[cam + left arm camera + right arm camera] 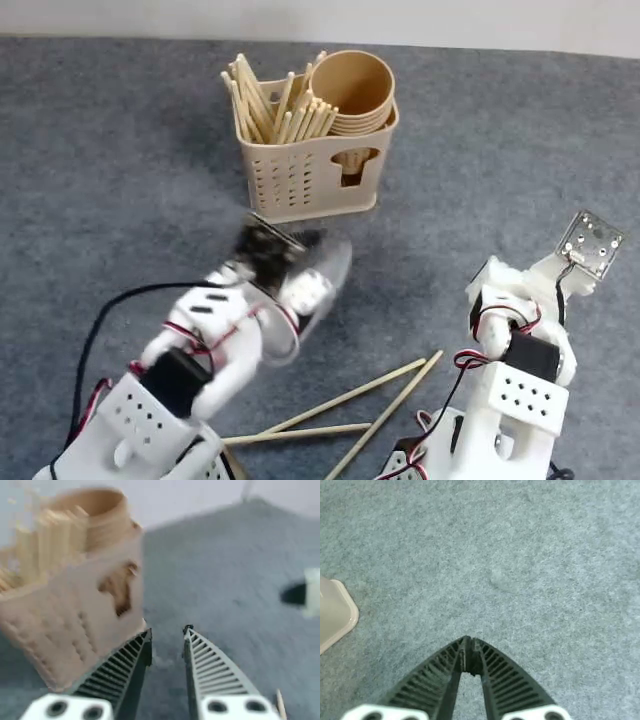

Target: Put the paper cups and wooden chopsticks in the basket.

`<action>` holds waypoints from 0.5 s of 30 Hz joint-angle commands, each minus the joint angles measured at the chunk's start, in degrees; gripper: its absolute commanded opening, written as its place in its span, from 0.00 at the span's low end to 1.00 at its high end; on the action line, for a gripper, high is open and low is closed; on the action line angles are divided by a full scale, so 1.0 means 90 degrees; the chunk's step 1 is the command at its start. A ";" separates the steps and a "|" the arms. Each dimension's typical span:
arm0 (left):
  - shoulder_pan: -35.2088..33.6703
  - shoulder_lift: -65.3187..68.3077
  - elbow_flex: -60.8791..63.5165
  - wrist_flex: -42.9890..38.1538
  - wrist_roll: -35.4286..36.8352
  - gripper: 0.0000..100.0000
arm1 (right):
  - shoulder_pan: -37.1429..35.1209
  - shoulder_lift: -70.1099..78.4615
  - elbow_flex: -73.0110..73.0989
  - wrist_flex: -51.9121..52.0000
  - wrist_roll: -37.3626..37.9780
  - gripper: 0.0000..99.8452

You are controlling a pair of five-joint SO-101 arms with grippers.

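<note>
On grey mat (120, 150), loose chopsticks (350, 397) lie slanted toward far right.

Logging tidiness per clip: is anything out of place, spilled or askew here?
Yes: three loose chopsticks lie fanned out on the table, outside the basket. The basket stands upright with the cups stacked inside. Nothing looks spilled or damaged.
</note>
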State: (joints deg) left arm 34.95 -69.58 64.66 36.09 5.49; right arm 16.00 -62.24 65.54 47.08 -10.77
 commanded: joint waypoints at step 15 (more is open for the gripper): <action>0.1871 -0.0103 0.1206 0.0400 0.0078 0.12 | -0.0034 -0.0132 -0.0054 -0.0122 0.0098 0.01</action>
State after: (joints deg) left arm 50.42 -70.20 76.00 39.52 5.49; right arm 16.00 -62.24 65.54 47.08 -10.77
